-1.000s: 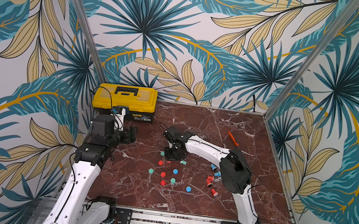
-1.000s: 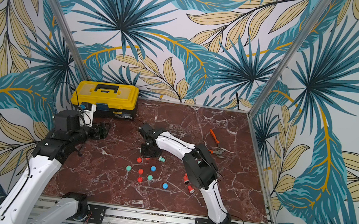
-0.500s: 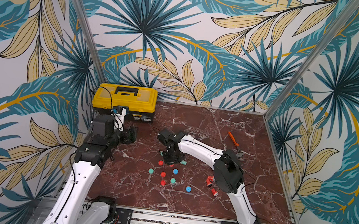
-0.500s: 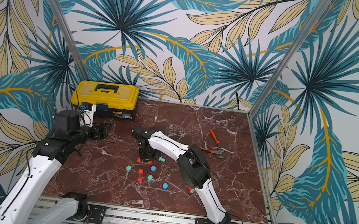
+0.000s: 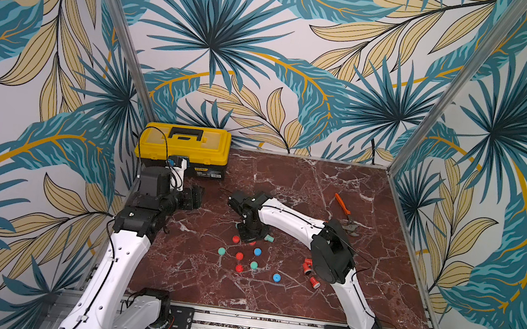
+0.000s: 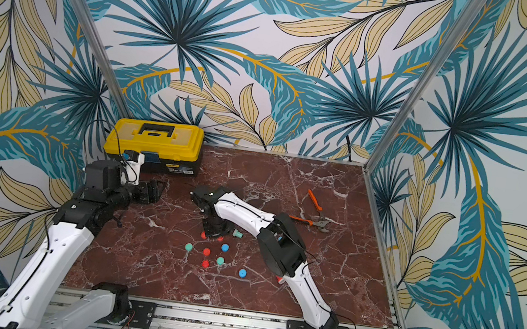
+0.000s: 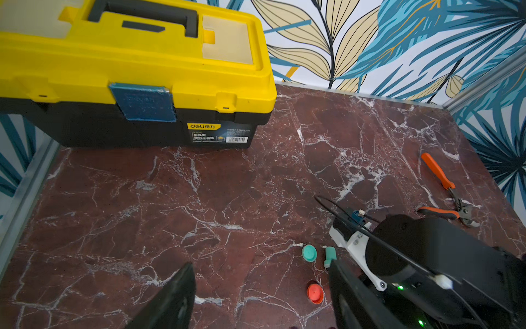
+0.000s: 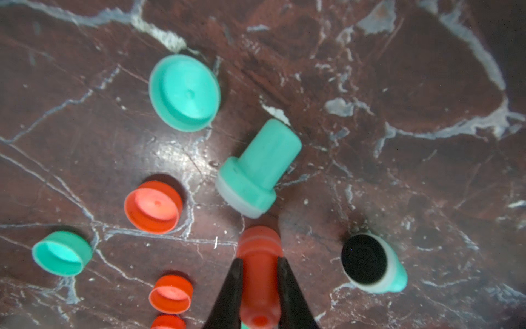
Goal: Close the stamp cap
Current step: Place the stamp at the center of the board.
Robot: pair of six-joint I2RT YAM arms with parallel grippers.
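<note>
Over the last second the right arm has swung its elbow and wrist toward nine o'clock, carrying the right gripper (image 8: pixel 259 262) a little that way over the cluster of caps. The left arm has shifted only slightly.

The right gripper's two black fingers (image 8: pixel 233 287) are pinched on the barrel of a small red plastic stamp (image 8: pixel 259 245), holding it nose-down just above the dark red marble-patterned tabletop (image 5: pixel 289 300), slightly left of the table's middle. In a top view, a red round plastic cap (image 5: pixel 236 239) lies just beside the gripper at its nine o'clock. A teal plastic stamp (image 5: pixel 268 238) lies on its side at the gripper's three o'clock. The right wrist view shows loose red caps (image 8: pixel 153 206) lying hollow side up.

The left gripper (image 7: pixel 260 299) is spread wide with nothing between its fingers, hovering at the table's ten o'clock in front of the yellow plastic toolbox (image 5: pixel 185 143).

The stamp looks light, rigid and smooth. A round barrel like this could twist or slide between flat pads under a push. The mid-barrel hold looks right, leaving the flanged end free. The cap is lighter still and will probably skid on the polished surface. A centred, straight-down press should therefore serve better than an angled one.
</note>
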